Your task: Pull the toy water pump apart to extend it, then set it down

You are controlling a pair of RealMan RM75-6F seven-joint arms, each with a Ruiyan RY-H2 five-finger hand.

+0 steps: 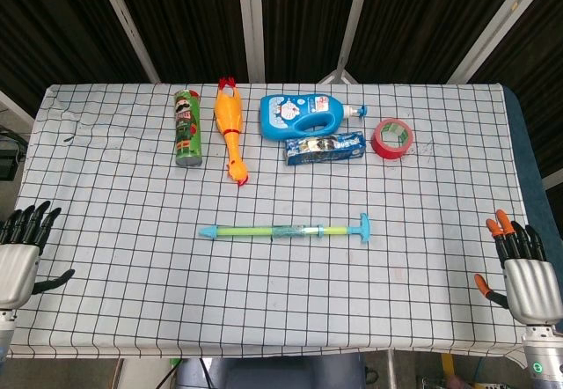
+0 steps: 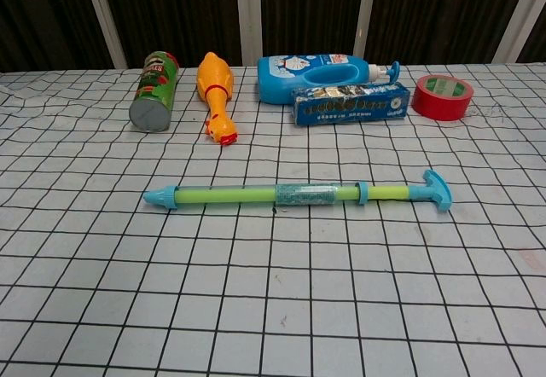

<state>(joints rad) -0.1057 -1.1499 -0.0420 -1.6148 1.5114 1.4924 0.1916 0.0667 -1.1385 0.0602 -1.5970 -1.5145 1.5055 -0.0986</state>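
Note:
The toy water pump (image 1: 283,230) (image 2: 299,194) lies flat across the middle of the checked tablecloth, green tube with blue nozzle at its left end and blue T-handle at its right. Nothing touches it. My left hand (image 1: 18,257) hovers at the table's left front corner, fingers spread and empty. My right hand (image 1: 523,270) is at the right front corner, orange-tipped fingers apart, also empty. Neither hand shows in the chest view.
Along the back stand a green crisp can (image 1: 186,128), a yellow rubber chicken (image 1: 231,134), a blue detergent bottle (image 1: 303,113), a blue toothpaste box (image 1: 324,149) and a red tape roll (image 1: 392,137). The table's front edge (image 1: 281,352) lies near both hands.

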